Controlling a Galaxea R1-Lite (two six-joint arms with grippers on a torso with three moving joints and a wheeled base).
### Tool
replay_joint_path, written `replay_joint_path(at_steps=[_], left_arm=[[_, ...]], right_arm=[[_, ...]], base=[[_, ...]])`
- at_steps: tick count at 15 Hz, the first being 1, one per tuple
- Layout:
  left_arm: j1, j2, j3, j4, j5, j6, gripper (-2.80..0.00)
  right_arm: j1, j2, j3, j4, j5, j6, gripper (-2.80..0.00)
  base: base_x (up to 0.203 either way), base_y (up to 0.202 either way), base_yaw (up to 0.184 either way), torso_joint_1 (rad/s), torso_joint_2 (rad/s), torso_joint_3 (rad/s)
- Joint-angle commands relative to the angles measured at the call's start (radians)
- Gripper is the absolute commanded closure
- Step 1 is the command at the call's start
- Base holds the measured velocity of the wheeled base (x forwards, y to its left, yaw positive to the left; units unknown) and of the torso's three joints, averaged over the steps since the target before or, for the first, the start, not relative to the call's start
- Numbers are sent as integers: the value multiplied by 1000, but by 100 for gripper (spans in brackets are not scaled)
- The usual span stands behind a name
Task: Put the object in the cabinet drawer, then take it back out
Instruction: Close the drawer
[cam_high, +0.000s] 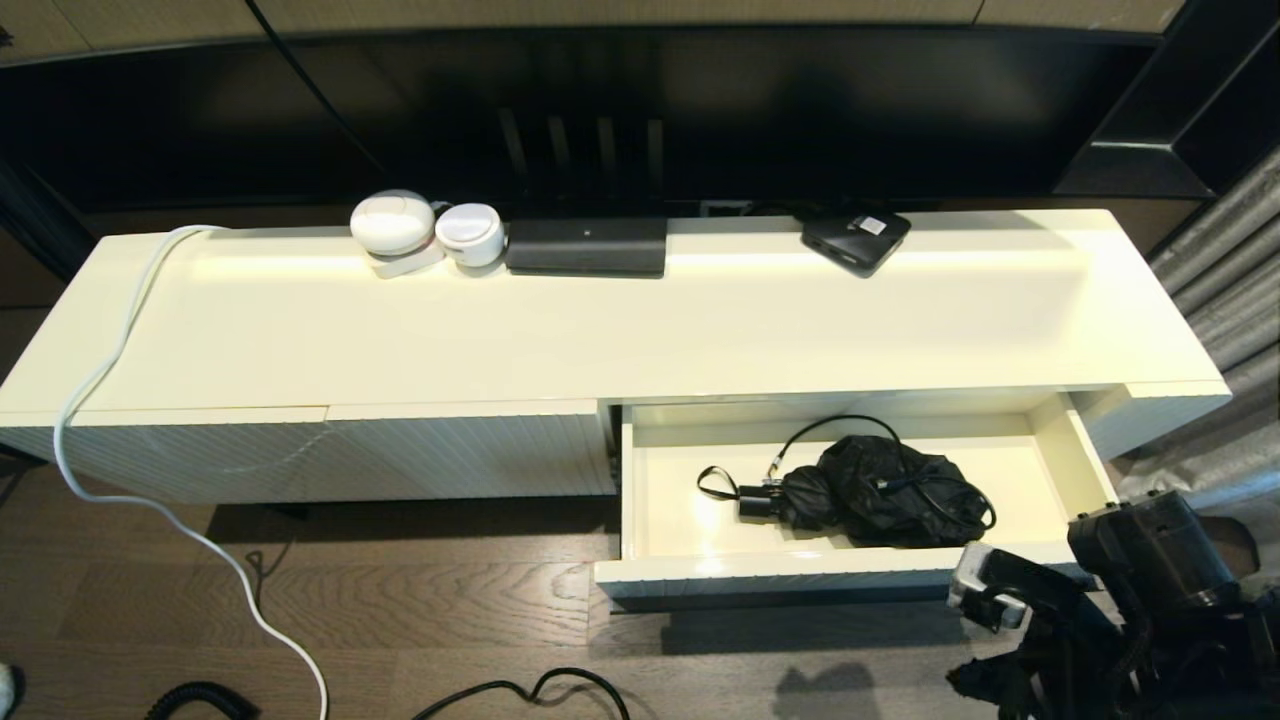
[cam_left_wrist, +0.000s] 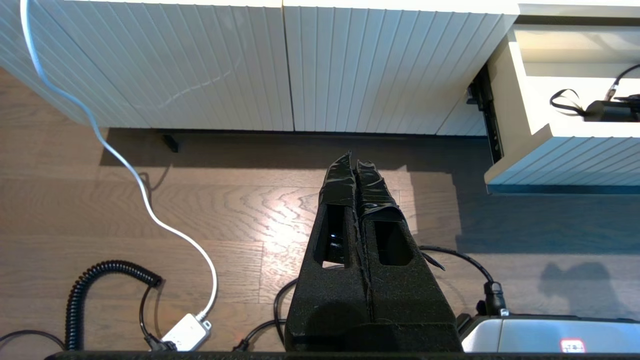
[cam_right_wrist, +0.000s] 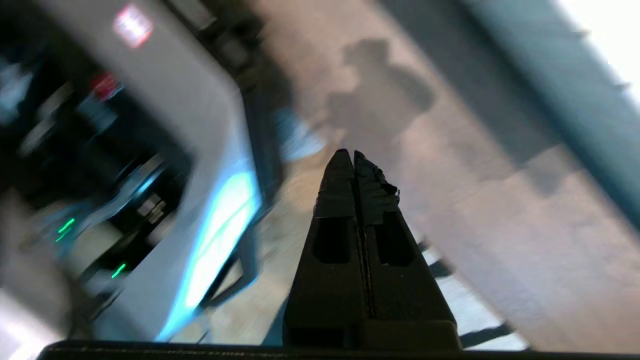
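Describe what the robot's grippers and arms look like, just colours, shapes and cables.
Both the left gripper and right gripper have long, tapering matte-black fingers with cut-out windows and crinkled black tape around the tips. The right arm is bulky and black, with a grey-white block and black cabling.

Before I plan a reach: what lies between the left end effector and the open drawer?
Only bare wood floor, in the left wrist view, separates the shut left end effector from the cabinet drawer.
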Motion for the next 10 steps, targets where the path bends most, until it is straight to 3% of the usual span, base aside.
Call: replay_joint_path(at_steps=[1,10], left_arm=[[0,1,0,0,0,0,0],[0,1,0,0,0,0,0]], right_arm=[[-5,35,6,-75,-21,-3,0],[-3,136,24,-302,-104,-5,0]], base=[[0,0,0,0,0,0],[0,0,0,0,0,0]])
